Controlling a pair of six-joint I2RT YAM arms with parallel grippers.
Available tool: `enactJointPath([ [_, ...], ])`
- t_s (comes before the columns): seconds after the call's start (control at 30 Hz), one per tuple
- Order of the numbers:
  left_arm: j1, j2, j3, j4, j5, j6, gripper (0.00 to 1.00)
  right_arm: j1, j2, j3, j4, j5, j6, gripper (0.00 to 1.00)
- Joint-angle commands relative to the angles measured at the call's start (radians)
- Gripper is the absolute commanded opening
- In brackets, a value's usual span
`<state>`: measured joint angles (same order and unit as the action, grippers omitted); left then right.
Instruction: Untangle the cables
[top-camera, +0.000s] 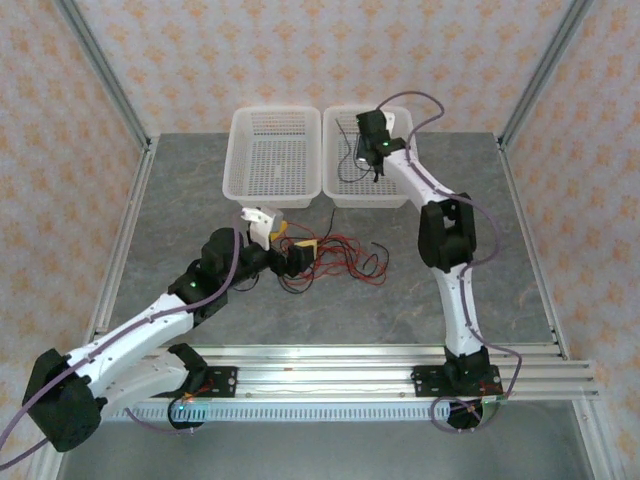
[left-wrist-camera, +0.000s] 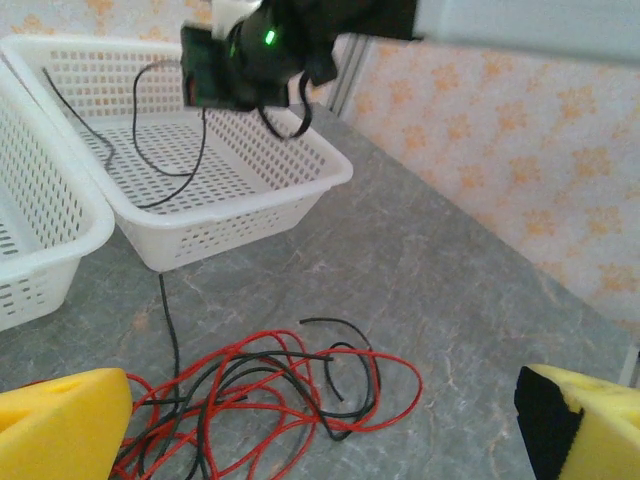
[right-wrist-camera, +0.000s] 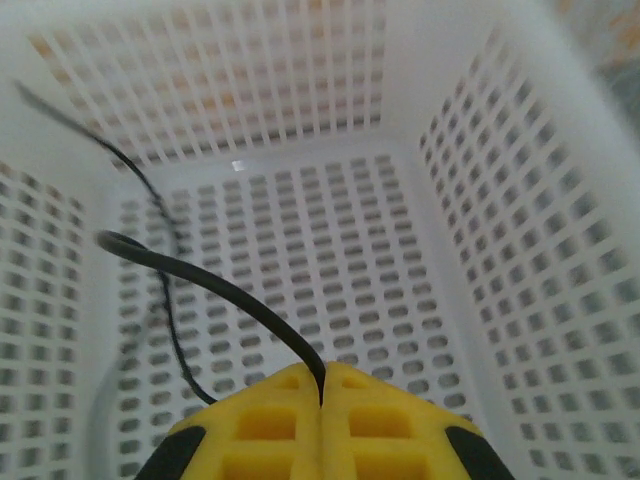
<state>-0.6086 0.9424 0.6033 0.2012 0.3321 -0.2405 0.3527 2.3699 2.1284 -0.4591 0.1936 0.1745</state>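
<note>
**Ana:** Where were the cables (top-camera: 345, 258)?

**Ben:** Most of them lay in a loose red and black heap on the grey tabletop (top-camera: 200, 200), between the two arms and just in front of the two white baskets. The strands looped over one another, red crossing black. One black strand (left-wrist-camera: 165, 320) ran out of the heap toward the front wall of the right basket (left-wrist-camera: 330, 172).

**Ana:** And the left hand (left-wrist-camera: 322, 395)?

**Ben:** It was released. Its yellow fingers (left-wrist-camera: 60, 425) stood wide apart, high over the tabletop at the left edge of the heap. Seen from its wrist, the tangle lay on the tabletop in the gap between the fingers, with nothing gripped.

**Ana:** What about the right hand (right-wrist-camera: 322, 385)?

**Ben:** It was clenched. Its two yellow pads (right-wrist-camera: 380, 430) were pressed together with a single black cable (right-wrist-camera: 220, 290) pinched in the seam between them. It hung above the inside of the right basket, well apart from the heap.

**Ana:** Where did that cable go?

**Ben:** It rose from the pads, arched to the left and dropped toward the perforated floor of the basket. A thinner black run lay along the left wall. I couldn't tell whether that was the same cable.

**Ana:** And the other basket?

**Ben:** The left basket (top-camera: 240, 160) stood just beside the right one, their long sides close together.
</note>
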Motion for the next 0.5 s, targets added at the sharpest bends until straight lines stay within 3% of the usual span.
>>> enactJointPath([
  [0.0,0.001,-0.051,0.028,-0.076,-0.026,-0.084,0.99,0.002,0.033,0.081,-0.078,0.016,0.025,0.02],
  [0.23,0.001,-0.122,0.046,-0.217,-0.09,-0.224,0.99,0.002,0.057,0.124,-0.15,-0.007,0.06,0.37],
  [0.47,0.001,-0.096,0.119,-0.499,-0.295,-0.328,0.92,-0.007,0.034,0.191,-0.298,-0.119,0.127,0.57],
])
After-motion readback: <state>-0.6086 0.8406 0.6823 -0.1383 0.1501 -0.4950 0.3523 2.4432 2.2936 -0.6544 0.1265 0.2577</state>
